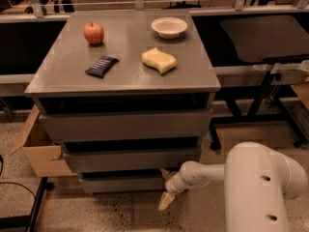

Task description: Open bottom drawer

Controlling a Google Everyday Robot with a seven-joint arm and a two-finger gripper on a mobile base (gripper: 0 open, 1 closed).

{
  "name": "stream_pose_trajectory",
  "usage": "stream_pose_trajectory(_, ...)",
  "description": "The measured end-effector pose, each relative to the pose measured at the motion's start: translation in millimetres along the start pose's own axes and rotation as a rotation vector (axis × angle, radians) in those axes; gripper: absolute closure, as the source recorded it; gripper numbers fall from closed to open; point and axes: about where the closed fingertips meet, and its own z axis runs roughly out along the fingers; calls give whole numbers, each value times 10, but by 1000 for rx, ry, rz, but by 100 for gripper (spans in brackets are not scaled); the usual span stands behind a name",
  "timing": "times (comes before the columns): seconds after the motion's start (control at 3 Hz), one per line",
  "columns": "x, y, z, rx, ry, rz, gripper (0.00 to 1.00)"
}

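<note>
The bottom drawer [123,183] sits lowest in the desk [63,81], just above the floor [111,212]; its narrow grey-brown front stands a little forward of the shadowed gap above it, under the middle drawer [133,159] and the tall top drawer [125,124]. The tool [165,186] is at the right end of that lowest front, on the end of a white arm [203,172] that reaches in from the bulky white robot body [263,187] at lower right; it is spread, one tan tip up beside the gap over the drawer and the other angled down toward the floor; whether either tip touches the front I cannot tell.

A cardboard box [41,153] with an open flap stands against the desk's left side, level with the two upper drawers; a black stand [34,209] and a thin cable [14,183] lie on the floor in front of it. On the grey desk top rest a red apple [93,33] at the back left, a white bowl [169,27] at the back right, a yellow sponge [159,60] in front of the bowl, and a dark packet [101,66] in front of the apple, all apart from one another.

To the right stands a dark-topped table [260,37] on black legs; a pale rail [145,4] runs along behind the desk; the floor is speckled and light.
</note>
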Motion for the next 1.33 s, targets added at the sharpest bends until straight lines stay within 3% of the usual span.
stream_pose_trajectory(0.33, -53, -114, 92, 11, 2, -13, 0)
stream_pose_trajectory(1.0, 58, -239, 538, -54, -10, 17, 2)
stream_pose_trajectory(1.33, 115, -240, 696, -83, -16, 31, 24)
